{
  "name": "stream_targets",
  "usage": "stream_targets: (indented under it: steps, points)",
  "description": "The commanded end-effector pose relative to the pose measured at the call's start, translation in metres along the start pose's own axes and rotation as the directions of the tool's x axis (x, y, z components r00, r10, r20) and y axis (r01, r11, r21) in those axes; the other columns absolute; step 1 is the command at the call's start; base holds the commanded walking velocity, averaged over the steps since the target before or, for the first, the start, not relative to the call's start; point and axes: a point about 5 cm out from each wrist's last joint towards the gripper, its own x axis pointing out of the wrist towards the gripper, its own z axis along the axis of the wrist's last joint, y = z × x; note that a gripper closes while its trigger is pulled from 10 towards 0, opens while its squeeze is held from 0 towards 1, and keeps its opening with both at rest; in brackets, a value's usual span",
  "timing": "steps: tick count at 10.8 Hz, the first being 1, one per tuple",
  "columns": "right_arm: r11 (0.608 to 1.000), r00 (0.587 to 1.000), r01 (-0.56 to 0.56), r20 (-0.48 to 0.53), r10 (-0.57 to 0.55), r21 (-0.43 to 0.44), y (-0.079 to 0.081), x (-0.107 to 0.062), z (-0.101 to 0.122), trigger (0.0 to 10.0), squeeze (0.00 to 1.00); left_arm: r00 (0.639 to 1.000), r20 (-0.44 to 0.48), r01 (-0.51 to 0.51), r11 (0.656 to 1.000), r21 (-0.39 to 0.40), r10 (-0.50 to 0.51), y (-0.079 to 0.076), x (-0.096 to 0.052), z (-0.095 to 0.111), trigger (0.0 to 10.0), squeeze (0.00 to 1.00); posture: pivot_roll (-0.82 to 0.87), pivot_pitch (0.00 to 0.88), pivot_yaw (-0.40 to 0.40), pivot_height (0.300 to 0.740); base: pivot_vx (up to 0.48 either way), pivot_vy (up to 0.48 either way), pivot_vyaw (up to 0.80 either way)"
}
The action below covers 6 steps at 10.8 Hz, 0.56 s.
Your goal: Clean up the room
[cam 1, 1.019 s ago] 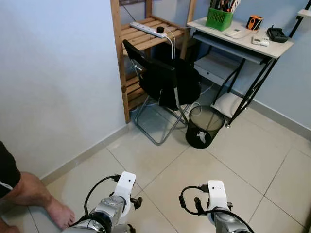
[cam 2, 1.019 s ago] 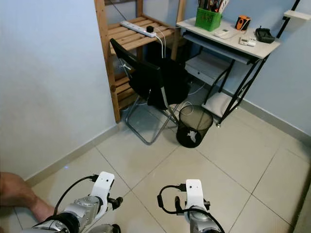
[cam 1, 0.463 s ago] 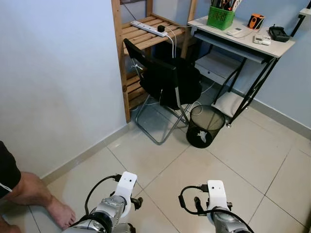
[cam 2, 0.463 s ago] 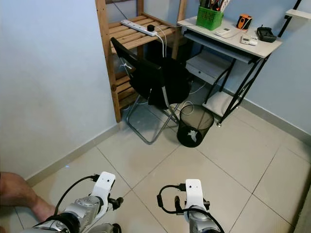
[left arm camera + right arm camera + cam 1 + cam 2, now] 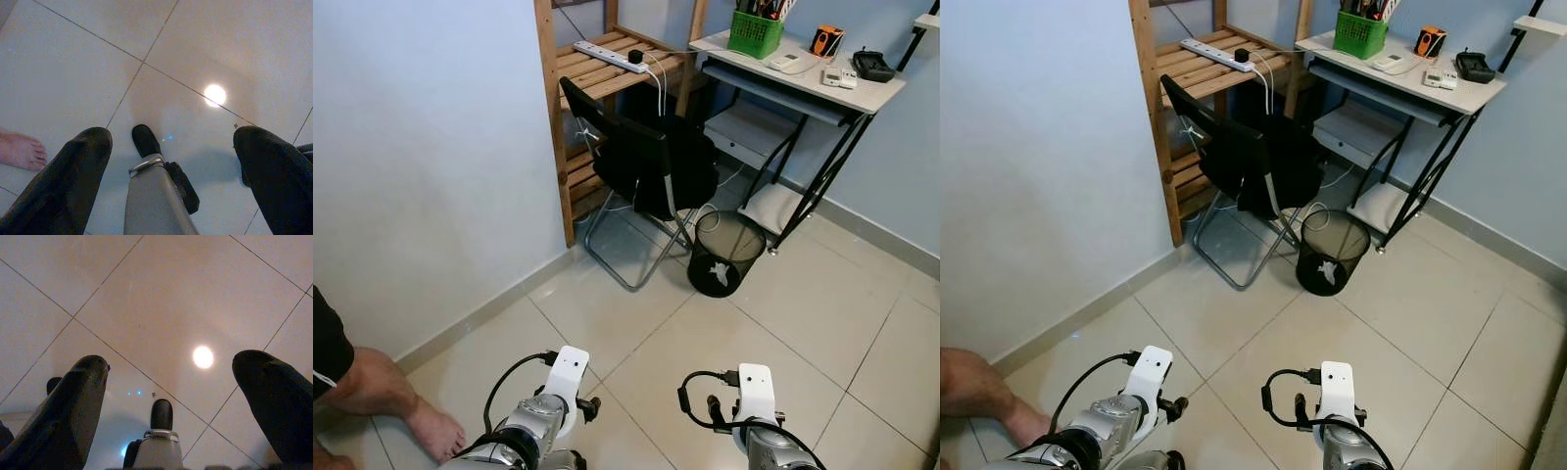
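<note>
A black mesh waste bin [image 5: 725, 253] stands on the tiled floor beside the desk, with a white scrap [image 5: 718, 278] inside it. A black folding chair [image 5: 636, 162] with dark cloth draped on it stands just left of the bin. Both my arms hang low at the bottom of the head views, left arm [image 5: 548, 406] and right arm [image 5: 754, 411]. In the left wrist view my left gripper [image 5: 171, 142] is open over bare tiles, holding nothing. My right gripper [image 5: 171, 364] is likewise open above the floor, with nothing between its fingers.
A wooden shelf [image 5: 607, 73] carrying a white power strip [image 5: 611, 58] stands against the wall behind the chair. A desk [image 5: 803, 73] holds a green basket [image 5: 754, 35] and small devices. A person's bare foot [image 5: 429, 427] rests on the floor at my left, close to the white wall.
</note>
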Motion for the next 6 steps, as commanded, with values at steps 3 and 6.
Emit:
stream_targets:
  steps: [3,6]
  points:
    - [1.000,1.000,0.006,0.001,-0.006,0.013,-0.0016,0.0000,0.0003,10.0,0.00,1.000,-0.005,-0.001,1.000,0.007,0.001,-0.0006,0.0001,-0.0011,10.0,0.00,-0.03,0.000,0.002,0.740,0.000,0.000,0.00]
    - [1.000,1.000,0.006,0.001,-0.006,0.013,-0.0016,0.0000,0.0003,10.0,0.00,1.000,-0.005,-0.001,1.000,0.007,0.001,-0.0006,0.0001,-0.0011,10.0,0.00,-0.03,0.000,0.002,0.740,0.000,0.000,0.00]
